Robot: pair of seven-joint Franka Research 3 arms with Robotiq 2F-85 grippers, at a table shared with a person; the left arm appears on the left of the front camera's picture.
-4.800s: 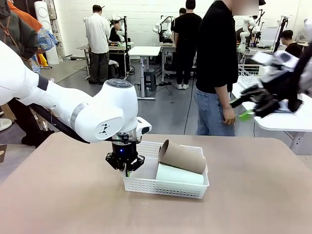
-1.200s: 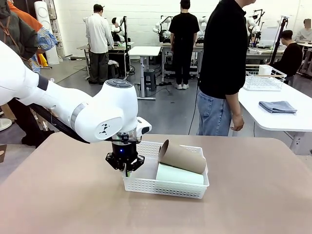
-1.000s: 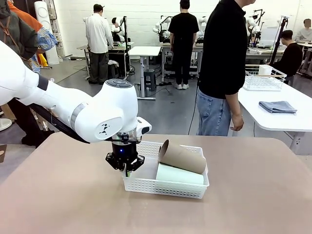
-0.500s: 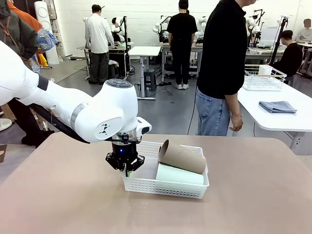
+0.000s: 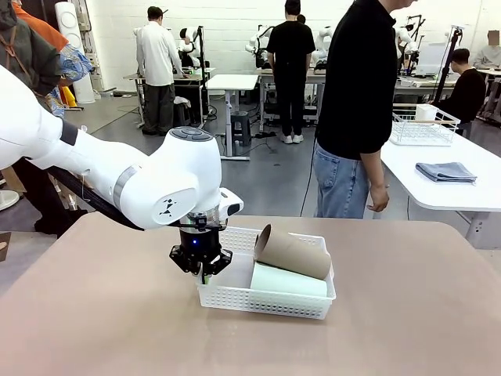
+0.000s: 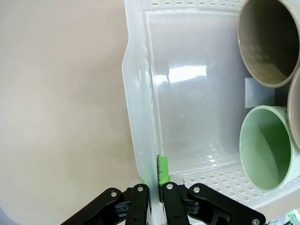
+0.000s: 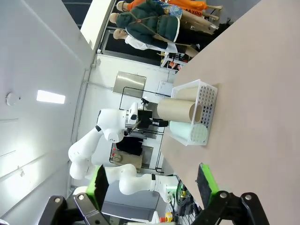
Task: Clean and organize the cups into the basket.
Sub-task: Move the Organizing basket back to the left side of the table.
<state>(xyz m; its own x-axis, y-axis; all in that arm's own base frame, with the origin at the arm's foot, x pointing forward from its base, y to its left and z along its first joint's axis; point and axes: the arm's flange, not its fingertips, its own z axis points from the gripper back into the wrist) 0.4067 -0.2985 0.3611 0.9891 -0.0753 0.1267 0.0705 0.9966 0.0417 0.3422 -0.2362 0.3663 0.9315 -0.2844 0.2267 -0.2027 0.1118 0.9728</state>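
The white lattice basket point(image 5: 262, 299) sits mid-table. A brown cup point(image 5: 293, 252) lies tilted across its top, resting on a mint green cup point(image 5: 288, 280) lying inside. My left gripper point(image 5: 201, 270) points down at the basket's left end, shut on that end wall. In the left wrist view the fingers point(image 6: 162, 169) pinch the basket wall point(image 6: 136, 93), with the brown cup's mouth point(image 6: 267, 42) and the mint cup's mouth point(image 6: 269, 145) facing the camera. My right gripper point(image 7: 152, 183) hangs open and empty, far from the basket point(image 7: 209, 101), brown cup point(image 7: 176, 110) and mint cup point(image 7: 187, 132).
A person in a black shirt point(image 5: 360, 94) stands at the table's far edge, hands down. To the right, a second table holds a white wire basket point(image 5: 423, 125) and a folded grey cloth point(image 5: 445, 171). Bare tabletop point(image 5: 407, 313) surrounds the basket.
The right arm, blurred at the upper right of the front view earliest, has left that view. The person has shifted slightly. The left gripper, basket and cups have not moved.
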